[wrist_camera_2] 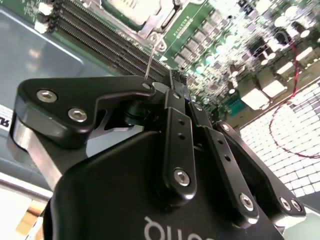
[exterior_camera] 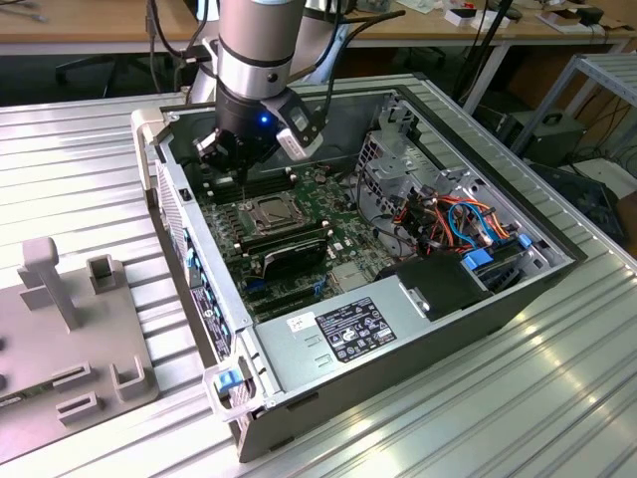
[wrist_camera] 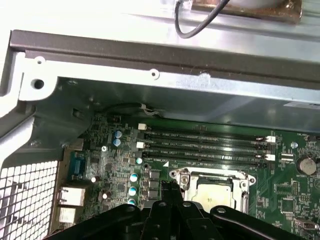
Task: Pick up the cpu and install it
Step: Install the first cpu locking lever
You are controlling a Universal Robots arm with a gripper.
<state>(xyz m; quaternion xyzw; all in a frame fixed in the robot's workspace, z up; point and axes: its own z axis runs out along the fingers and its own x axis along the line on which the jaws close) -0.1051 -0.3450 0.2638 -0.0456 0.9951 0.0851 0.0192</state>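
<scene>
Exterior view puts your black hand (exterior_camera: 231, 157) inside the open grey metal computer case (exterior_camera: 418, 329) on the ribbed surface (exterior_camera: 518, 398), just behind the square silver-framed socket (exterior_camera: 272, 213). First wrist view shows the flat silver-grey square cpu (wrist_camera: 212, 189) seated there. Second wrist view shows fingers (wrist_camera_2: 176, 95) pressed together, gripping nothing.

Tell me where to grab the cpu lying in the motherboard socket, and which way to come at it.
Grip the cpu by two opposite edges, probably coming straight down from above. It lies flat in the socket, whose metal frame rings it, and the case wall stands close by, so a sideways approach looks blocked. I cannot tell whether the frame leaves its edges free.
</scene>
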